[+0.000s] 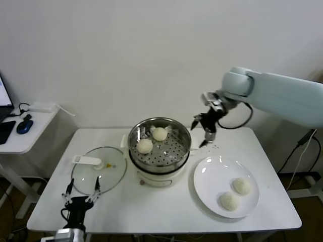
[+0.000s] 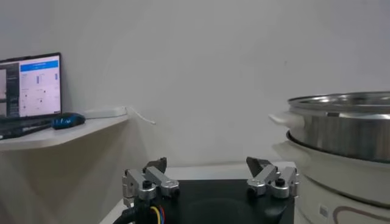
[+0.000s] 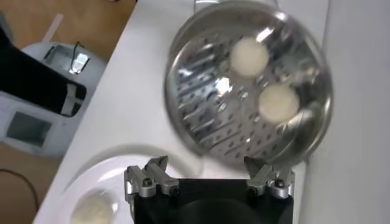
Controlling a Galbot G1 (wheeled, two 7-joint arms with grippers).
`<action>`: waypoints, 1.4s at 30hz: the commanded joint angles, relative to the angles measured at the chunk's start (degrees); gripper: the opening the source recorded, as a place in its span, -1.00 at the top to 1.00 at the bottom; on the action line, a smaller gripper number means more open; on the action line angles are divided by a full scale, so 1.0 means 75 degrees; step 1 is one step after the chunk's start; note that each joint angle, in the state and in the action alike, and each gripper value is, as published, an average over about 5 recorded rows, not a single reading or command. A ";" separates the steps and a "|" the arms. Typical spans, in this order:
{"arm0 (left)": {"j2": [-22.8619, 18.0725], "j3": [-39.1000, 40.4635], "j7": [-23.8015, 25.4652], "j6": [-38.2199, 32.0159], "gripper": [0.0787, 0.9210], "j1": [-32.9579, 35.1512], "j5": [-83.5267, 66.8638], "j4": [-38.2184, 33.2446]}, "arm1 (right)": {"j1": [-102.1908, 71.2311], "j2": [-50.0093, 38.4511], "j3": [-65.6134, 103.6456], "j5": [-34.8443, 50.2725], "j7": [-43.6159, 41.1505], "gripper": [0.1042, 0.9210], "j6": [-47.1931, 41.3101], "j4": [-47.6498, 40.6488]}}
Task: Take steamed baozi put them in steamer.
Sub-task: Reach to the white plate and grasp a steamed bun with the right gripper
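Observation:
Two white baozi (image 1: pixel 145 146) (image 1: pixel 159 133) lie in the shiny steel steamer (image 1: pixel 174 156) on its cream pot base; they also show in the right wrist view (image 3: pixel 249 56) (image 3: pixel 278 101). Two more baozi (image 1: pixel 241 185) (image 1: pixel 229 201) lie on the large white plate (image 1: pixel 212 176). My right gripper (image 1: pixel 202 132) is open and empty, in the air between the steamer's right rim and the plate's far edge. In its wrist view the gripper (image 3: pixel 207 167) hangs over the table between steamer (image 3: pixel 201 115) and plate, with one baozi (image 3: pixel 92 209) at the edge. My left gripper (image 1: pixel 81 190) is open and empty, low at the table's front left.
A glass lid with a white handle (image 1: pixel 98 169) lies flat left of the steamer, just beyond my left gripper. A side shelf (image 1: pixel 25 133) with a blue mouse stands at the far left. The steamer wall (image 2: pixel 341 131) fills the right of the left wrist view.

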 commanded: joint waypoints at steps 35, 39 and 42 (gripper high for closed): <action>-0.0063 -0.0057 -0.0018 -0.0133 -0.77 0.0192 -0.0025 0.0115 | -0.5376 -0.1664 0.2940 -0.3392 0.0237 -0.76 0.0023 0.0355; -0.0060 -0.0061 -0.0019 -0.0131 -0.77 0.0172 -0.0027 0.0130 | -0.5387 -0.1580 0.2868 -0.3386 0.0253 -0.76 0.0009 0.0331; -0.0060 -0.0059 -0.0019 -0.0118 -0.77 0.0143 -0.0027 0.0132 | -0.5373 -0.1556 0.2825 -0.3384 0.0254 -0.76 0.0007 0.0309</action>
